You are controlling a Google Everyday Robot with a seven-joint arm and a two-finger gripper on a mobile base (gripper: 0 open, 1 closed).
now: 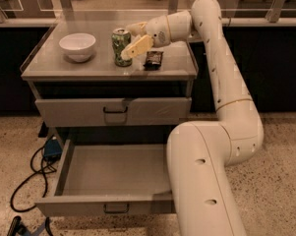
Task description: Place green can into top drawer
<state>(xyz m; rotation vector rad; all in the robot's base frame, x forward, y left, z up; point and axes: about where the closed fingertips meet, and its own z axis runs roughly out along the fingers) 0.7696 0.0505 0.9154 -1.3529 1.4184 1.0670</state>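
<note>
The green can (120, 46) stands upright on the cabinet's top, near the middle. My gripper (130, 39) reaches in from the right at can height and is open. One finger (136, 46) lies in front of the can's right side, the other (135, 27) behind it. I cannot tell whether the fingers touch the can. The top drawer (78, 112) is shut, its dark handle (115, 111) at the centre.
A white bowl (77, 45) stands left of the can. A dark snack packet (153, 58) lies right of it, under my wrist. The lower drawer (113, 173) is pulled out and open. A blue box with black cables (51, 149) lies on the floor at left.
</note>
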